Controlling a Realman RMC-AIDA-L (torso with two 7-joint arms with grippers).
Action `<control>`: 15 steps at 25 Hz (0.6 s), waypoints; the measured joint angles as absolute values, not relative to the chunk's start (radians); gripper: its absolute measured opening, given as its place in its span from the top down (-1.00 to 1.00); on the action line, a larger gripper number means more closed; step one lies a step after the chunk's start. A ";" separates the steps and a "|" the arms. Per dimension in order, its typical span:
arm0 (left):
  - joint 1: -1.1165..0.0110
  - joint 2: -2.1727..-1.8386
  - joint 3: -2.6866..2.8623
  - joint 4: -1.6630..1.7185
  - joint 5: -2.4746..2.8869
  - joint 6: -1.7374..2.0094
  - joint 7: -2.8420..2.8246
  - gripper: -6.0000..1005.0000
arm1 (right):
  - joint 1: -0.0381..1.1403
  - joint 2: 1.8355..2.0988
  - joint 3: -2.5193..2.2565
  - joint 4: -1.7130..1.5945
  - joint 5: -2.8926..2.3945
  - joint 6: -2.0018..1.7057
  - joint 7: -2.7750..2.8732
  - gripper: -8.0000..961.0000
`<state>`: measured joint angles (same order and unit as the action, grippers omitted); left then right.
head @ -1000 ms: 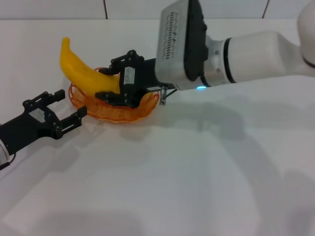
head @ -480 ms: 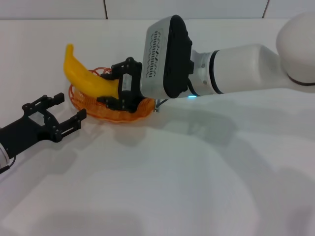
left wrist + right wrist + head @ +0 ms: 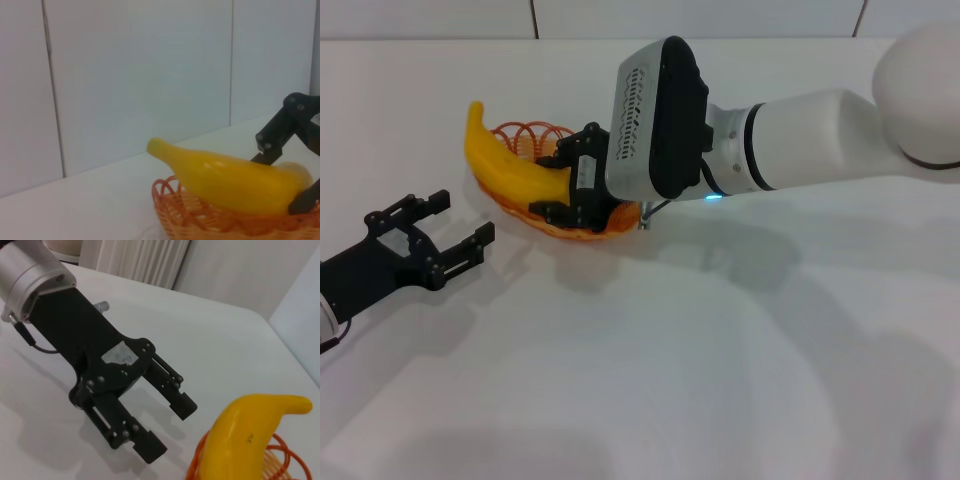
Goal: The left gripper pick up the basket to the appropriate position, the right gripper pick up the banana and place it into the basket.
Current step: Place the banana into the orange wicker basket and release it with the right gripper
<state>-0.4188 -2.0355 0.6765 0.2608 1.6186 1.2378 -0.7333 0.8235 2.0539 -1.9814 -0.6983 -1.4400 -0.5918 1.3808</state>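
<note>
The right gripper point(image 3: 566, 180) is shut on the thick end of the yellow banana point(image 3: 505, 165), holding it slanted across the orange wire basket point(image 3: 582, 226). The banana's tip sticks out past the basket's left rim. The left gripper point(image 3: 432, 236) is open and empty on the table, just left and in front of the basket, apart from it. The left wrist view shows the banana point(image 3: 225, 180) lying over the basket point(image 3: 200, 220), with the right gripper's fingers point(image 3: 280, 135) at its end. The right wrist view shows the open left gripper point(image 3: 165, 426), the banana point(image 3: 245, 445) and basket wire point(image 3: 280, 456).
A white table point(image 3: 670, 380) stretches in front and to the right. A tiled wall point(image 3: 440, 18) stands behind it. The big right arm point(image 3: 790, 140) reaches in from the right, above the table's back half.
The right gripper has lowered the banana and moved it a little to the right, down onto the basket. The basket's far rim now shows above the banana. The left gripper has barely moved.
</note>
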 joint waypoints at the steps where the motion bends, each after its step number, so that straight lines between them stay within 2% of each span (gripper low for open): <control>1: -0.419 -2.036 0.677 0.261 1.619 1.238 -0.733 -0.51 | 0.824 2.054 -1.981 -0.701 -1.440 -0.592 1.381 -0.09; 15: -0.419 -2.035 0.677 0.261 1.622 1.238 -0.733 -0.51 | 0.821 2.055 -2.009 -0.718 -1.445 -0.592 1.376 -0.10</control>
